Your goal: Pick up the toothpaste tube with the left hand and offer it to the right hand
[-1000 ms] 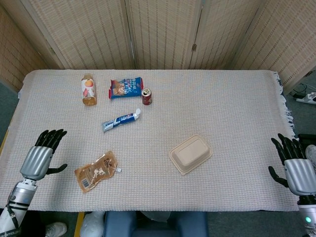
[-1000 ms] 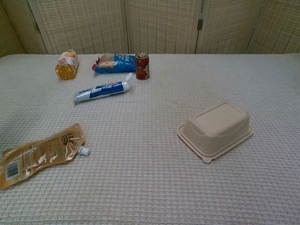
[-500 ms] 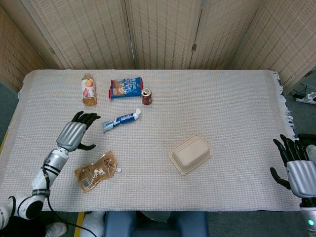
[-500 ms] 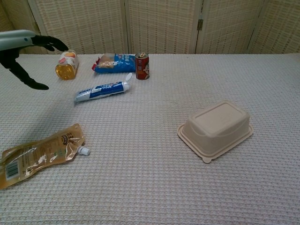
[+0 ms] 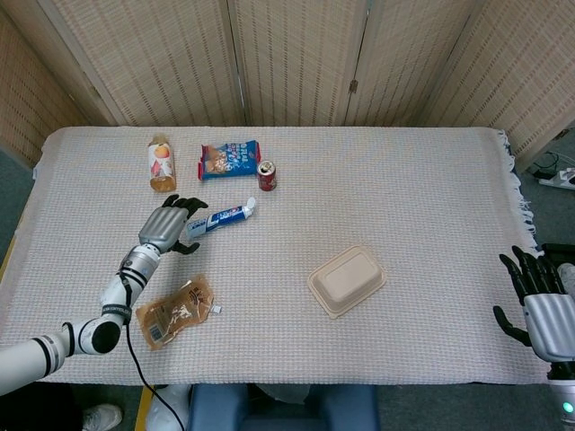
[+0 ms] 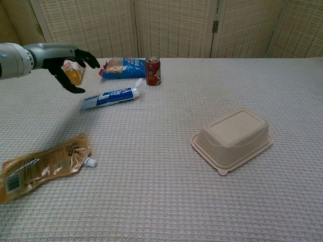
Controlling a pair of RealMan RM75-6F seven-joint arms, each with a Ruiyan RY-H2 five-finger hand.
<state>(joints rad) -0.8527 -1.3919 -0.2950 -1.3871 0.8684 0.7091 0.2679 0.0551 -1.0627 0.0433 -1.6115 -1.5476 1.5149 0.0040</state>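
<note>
Toothpaste tube (image 5: 220, 218) lies flat just in front of the red can (image 5: 267, 175), untouched. My left hand (image 5: 165, 226), fingers spread and empty, hangs at its crimped end to close around it. My right hand (image 5: 539, 303) waits spread, well apart at the table's (image 5: 431, 189) right edge, ready to receive.

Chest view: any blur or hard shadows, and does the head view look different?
Chest view: the left hand is sharp, casting a soft shadow on the cloth below it; the toothpaste tube label looks soft but legible as a print. Head view: even, diffuse light, no glare; the right hand is cut by the frame edge.
</note>
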